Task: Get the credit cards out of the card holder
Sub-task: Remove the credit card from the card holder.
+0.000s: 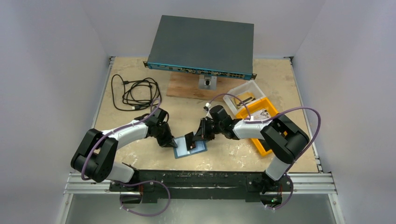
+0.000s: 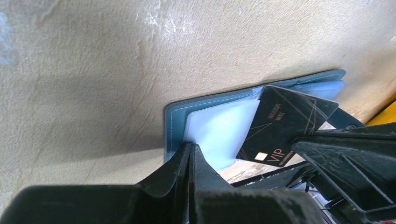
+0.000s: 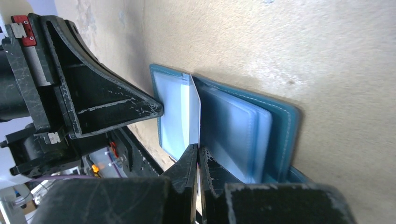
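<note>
The teal card holder (image 1: 198, 149) lies open on the table, clear inner pockets facing up (image 2: 173, 122) (image 3: 280, 126). My left gripper (image 1: 171, 143) (image 2: 190, 146) is shut, its tips pressing on the holder's left leaf. My right gripper (image 1: 195, 138) (image 3: 198, 149) is shut on one edge of a credit card. In the left wrist view this card (image 2: 280, 123) is black with gold lines and "VIP", and it stands tilted, partly out of a pocket. The right wrist view shows the same card (image 3: 194, 109) edge-on over the fold.
An orange bin (image 1: 258, 142) and a clear tub (image 1: 240, 90) stand at the right, behind my right arm. A coiled black cable (image 1: 135, 93) lies at the back left. A grey network switch (image 1: 203, 44) sits over a wooden board (image 1: 184, 86) at the back.
</note>
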